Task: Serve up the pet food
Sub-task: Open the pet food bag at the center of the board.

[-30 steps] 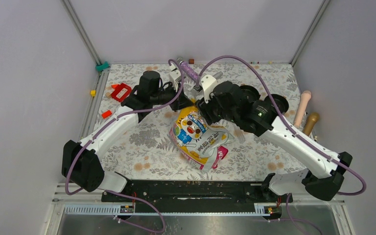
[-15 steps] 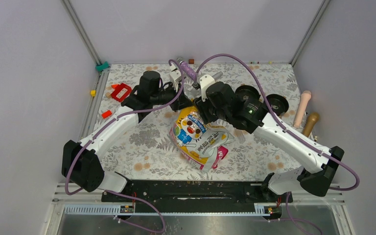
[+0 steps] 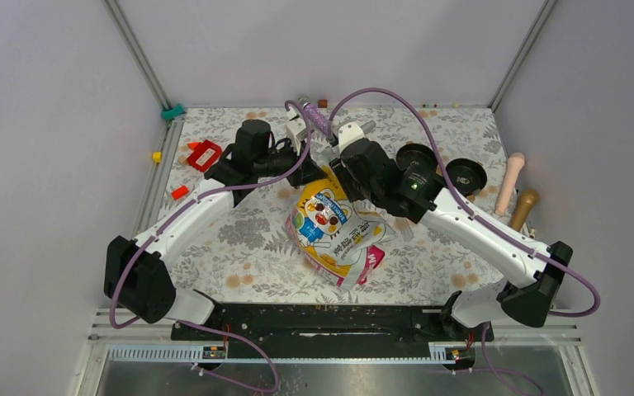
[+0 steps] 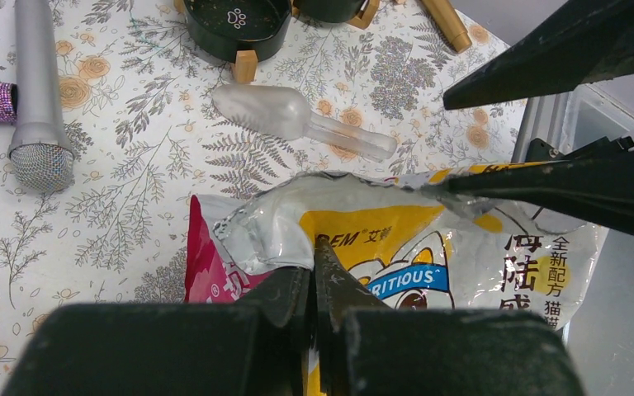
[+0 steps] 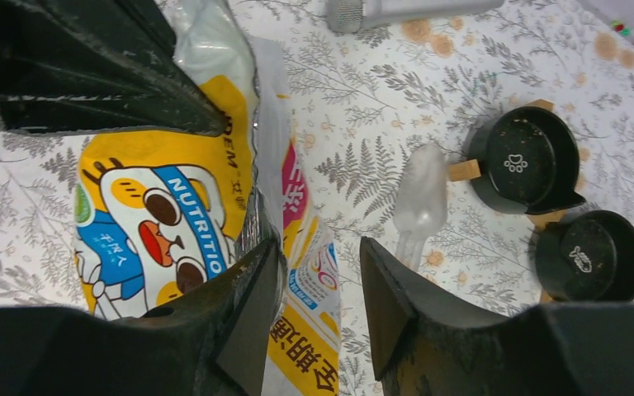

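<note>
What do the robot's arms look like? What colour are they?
The left arm and right arm have smooth white tubes, chunky black joints and a purple cable looping along each. The left pincer and right pincer have black, wedge-shaped fingers.

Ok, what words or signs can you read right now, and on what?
"NUTRITIO", cut off by a fold: blue band on the pet food bag.
"全新配方": bag front, left wrist view.
"EM", partial: near the bag's top edge.
Paw-print sign: inside one black bowl.
Paw-print sign: inside the other black bowl.
Remaining bag print: too blurred to read.
</note>
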